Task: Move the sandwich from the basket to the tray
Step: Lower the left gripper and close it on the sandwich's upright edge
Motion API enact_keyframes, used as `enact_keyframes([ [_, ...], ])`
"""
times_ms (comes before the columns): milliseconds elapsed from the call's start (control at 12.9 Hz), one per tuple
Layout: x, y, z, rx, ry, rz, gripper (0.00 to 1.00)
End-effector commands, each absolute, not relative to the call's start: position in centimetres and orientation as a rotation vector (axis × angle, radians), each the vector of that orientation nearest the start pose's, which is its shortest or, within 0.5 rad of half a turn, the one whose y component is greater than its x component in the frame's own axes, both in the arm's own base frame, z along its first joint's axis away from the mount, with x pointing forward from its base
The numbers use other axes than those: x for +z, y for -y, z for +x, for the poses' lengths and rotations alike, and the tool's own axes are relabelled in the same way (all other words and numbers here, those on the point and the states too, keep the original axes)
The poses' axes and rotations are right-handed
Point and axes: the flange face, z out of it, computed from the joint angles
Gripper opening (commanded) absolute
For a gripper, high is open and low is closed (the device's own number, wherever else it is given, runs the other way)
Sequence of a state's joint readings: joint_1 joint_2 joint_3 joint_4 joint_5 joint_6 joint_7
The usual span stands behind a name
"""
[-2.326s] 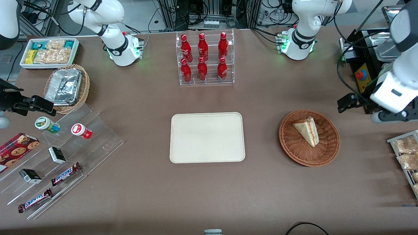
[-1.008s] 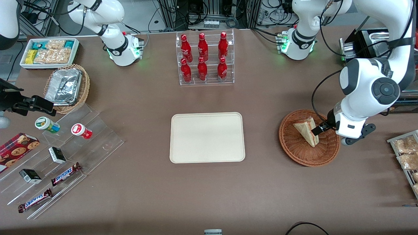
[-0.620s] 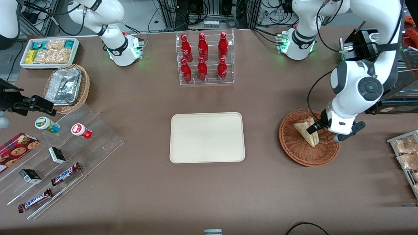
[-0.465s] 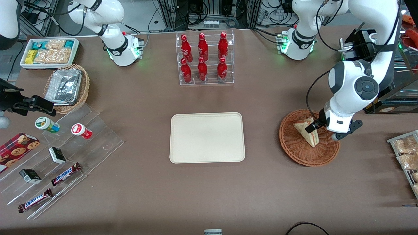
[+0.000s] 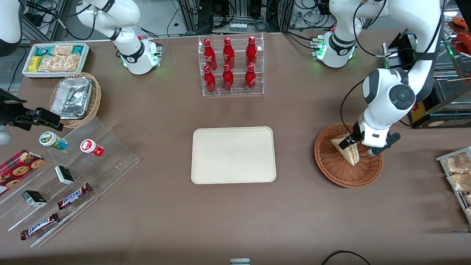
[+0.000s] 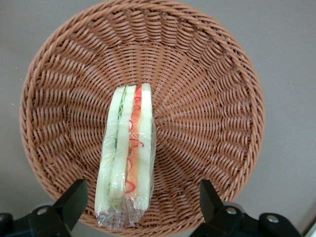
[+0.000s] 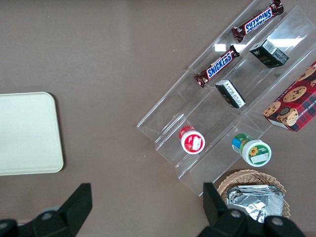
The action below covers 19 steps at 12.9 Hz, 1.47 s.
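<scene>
The clear-wrapped sandwich (image 5: 352, 155) (image 6: 127, 157) lies on its side in the round reddish-brown wicker basket (image 5: 337, 173) (image 6: 222, 123), with its red and green filling edge turned up. My left gripper (image 5: 349, 144) (image 6: 141, 205) hangs just above the basket. It is open, and its two black fingers (image 6: 74, 200) straddle the sandwich's wide end without touching it. One finger stands closer to the sandwich than the other. The cream tray (image 5: 233, 155) (image 7: 27, 133) sits bare at the table's middle, beside the basket toward the parked arm's end.
A clear rack of red bottles (image 5: 231, 66) stands farther from the front camera than the tray. A wire rack of snack bags (image 5: 456, 176) and a black box (image 5: 415, 73) sit at the working arm's end. A tiered acrylic display (image 5: 73, 173) sits toward the parked arm's end.
The left arm lowered the open gripper over the basket, above the sandwich. The sandwich has not moved.
</scene>
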<state>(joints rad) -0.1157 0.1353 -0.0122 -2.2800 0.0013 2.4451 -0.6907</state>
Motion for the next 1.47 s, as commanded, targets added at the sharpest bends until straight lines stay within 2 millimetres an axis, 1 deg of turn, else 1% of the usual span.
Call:
enact_keyframes([
  [0,28.7,7.0,52.6,-0.058,0.891,-3.024,1.00],
  [155,27.9,7.0,52.6,-0.049,0.890,-3.022,1.00],
  [388,26.0,7.0,52.4,-0.057,0.891,-3.025,1.00],
  [465,25.4,6.9,52.1,-0.053,0.891,-3.024,0.98],
  [543,25.1,6.9,51.9,-0.055,0.891,-3.025,0.83],
  [620,25.1,6.8,51.8,-0.055,0.893,-3.024,0.60],
  [775,25.1,6.8,51.7,-0.053,0.890,-3.024,0.03],
  [853,25.2,6.8,51.6,-0.053,0.888,-3.024,0.00],
  [930,25.3,6.8,51.7,-0.056,0.879,-3.027,0.00],
  [1085,26.2,6.8,51.7,-0.070,0.868,-3.033,0.00],
  [1163,27.4,6.8,51.7,-0.074,0.866,-3.034,0.00],
  [1318,30.0,7.1,51.3,-0.054,0.776,-3.013,0.00],
  [1395,30.9,8.1,50.9,-0.055,0.694,-3.003,0.00],
])
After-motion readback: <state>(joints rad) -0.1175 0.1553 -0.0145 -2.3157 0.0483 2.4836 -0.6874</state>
